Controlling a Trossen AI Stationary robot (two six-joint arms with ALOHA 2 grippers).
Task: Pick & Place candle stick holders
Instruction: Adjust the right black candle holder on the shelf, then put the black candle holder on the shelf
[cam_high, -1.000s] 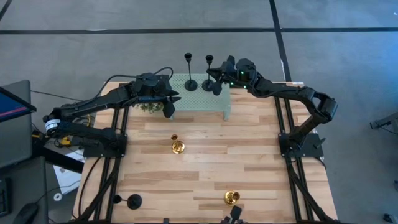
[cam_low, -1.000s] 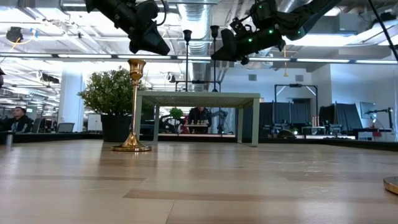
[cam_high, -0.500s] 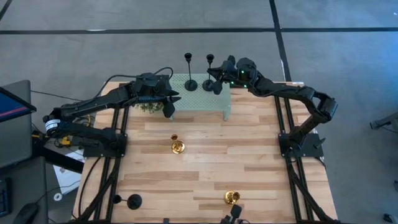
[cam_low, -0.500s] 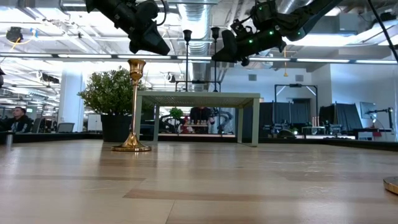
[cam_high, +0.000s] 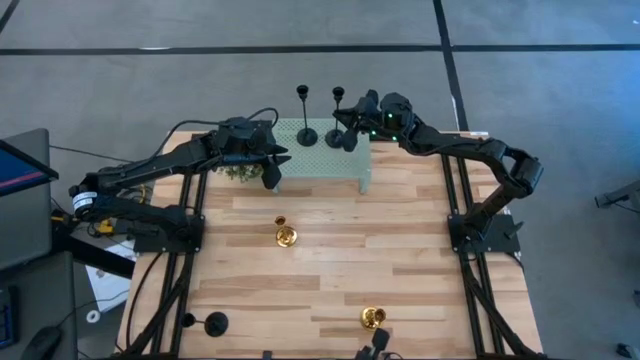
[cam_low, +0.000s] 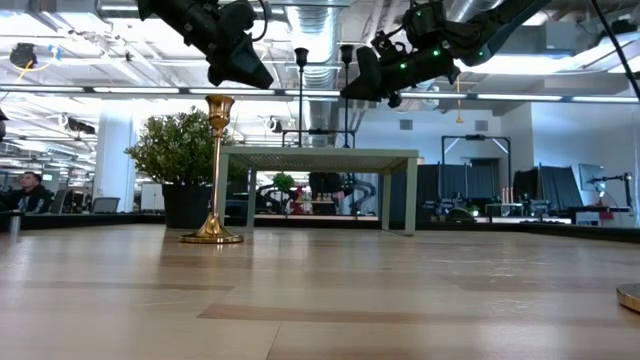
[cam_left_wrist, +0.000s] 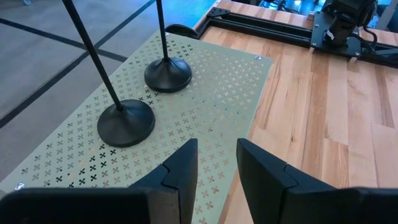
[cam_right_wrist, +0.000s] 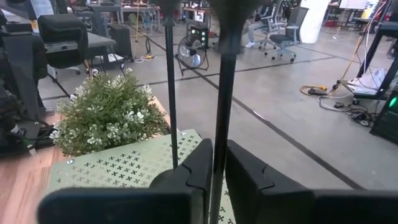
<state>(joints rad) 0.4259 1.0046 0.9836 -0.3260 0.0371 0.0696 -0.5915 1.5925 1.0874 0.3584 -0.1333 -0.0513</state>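
Two matte black candle stick holders stand by their round bases on a green perforated riser (cam_high: 330, 165) at the table's far middle: the left one (cam_high: 303, 128) (cam_left_wrist: 126, 121) and the right one (cam_high: 336, 132) (cam_left_wrist: 168, 73). My right gripper (cam_high: 348, 136) (cam_right_wrist: 219, 146) is shut on the right one's stem. My left gripper (cam_high: 272, 172) (cam_left_wrist: 216, 162) hangs open and empty over the riser's near left corner. Two gold holders stand on the table, one at mid-left (cam_high: 286, 235) (cam_low: 212, 170) and one near the front edge (cam_high: 373, 318). A third black holder (cam_high: 213, 323) is at the front left. My right gripper pinches the thin stem (cam_right_wrist: 220, 134) of the right black holder between its two fingers, in the stem's upper half (cam_low: 346, 80). The fingers come nearly level from the table's right side and lie across the stem. The holder is upright, its base (cam_left_wrist: 168, 73) on the riser.
A small green potted plant (cam_high: 238, 172) (cam_right_wrist: 109, 118) stands at the riser's left end, under my left arm. Bare wooden tabletop (cam_high: 400, 260) lies between the riser and the near edge. Beyond the table are office furniture and people in the background.
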